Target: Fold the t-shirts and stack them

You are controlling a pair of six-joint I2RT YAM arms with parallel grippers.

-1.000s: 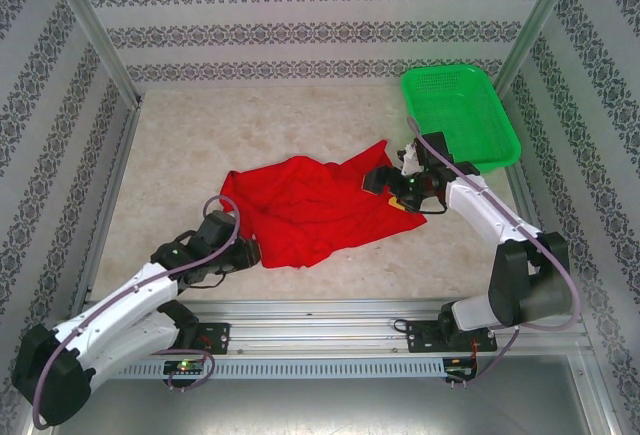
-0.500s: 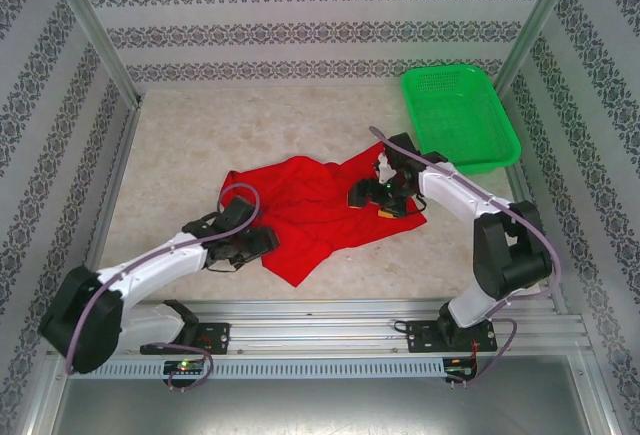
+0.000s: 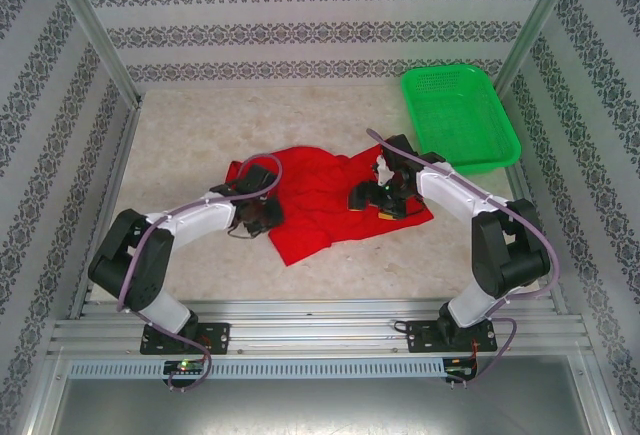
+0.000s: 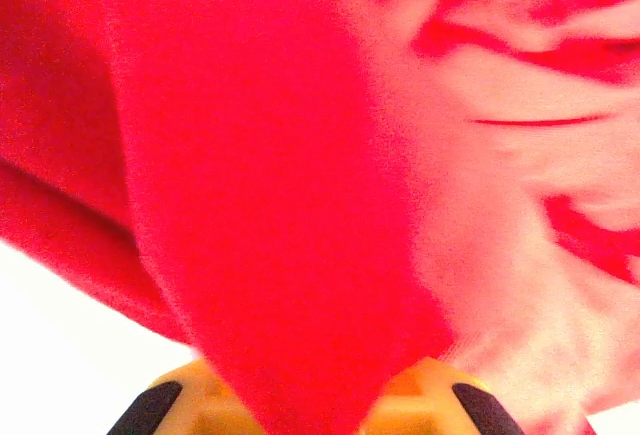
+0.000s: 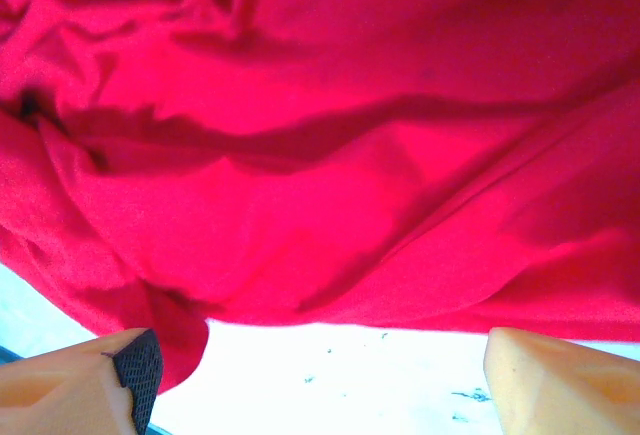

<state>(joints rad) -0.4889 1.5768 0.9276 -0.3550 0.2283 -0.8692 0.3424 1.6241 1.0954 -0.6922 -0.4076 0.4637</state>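
A crumpled bright red t-shirt [image 3: 325, 200] lies plain side up in the middle of the table. My left gripper [image 3: 263, 214] sits at its left edge, shut on a fold of red cloth that runs down between its yellow fingers [image 4: 315, 405]. My right gripper [image 3: 364, 197] rests over the shirt's right part with its fingers [image 5: 125, 375] spread wide. Bare table shows between them, and the red t-shirt [image 5: 330, 155] lies just ahead of the tips. No print is visible.
A green plastic mesh basket [image 3: 462, 115] stands at the back right, close behind the right arm. Patterned walls and metal posts [image 3: 95, 30] enclose the pale marble table [image 3: 190, 135]. An aluminium rail [image 3: 320, 330] runs along the near edge.
My left gripper has travelled away from the near edge and to the right, dragging the shirt's near-left part with it. The right gripper shifted slightly left onto the shirt, then held still.
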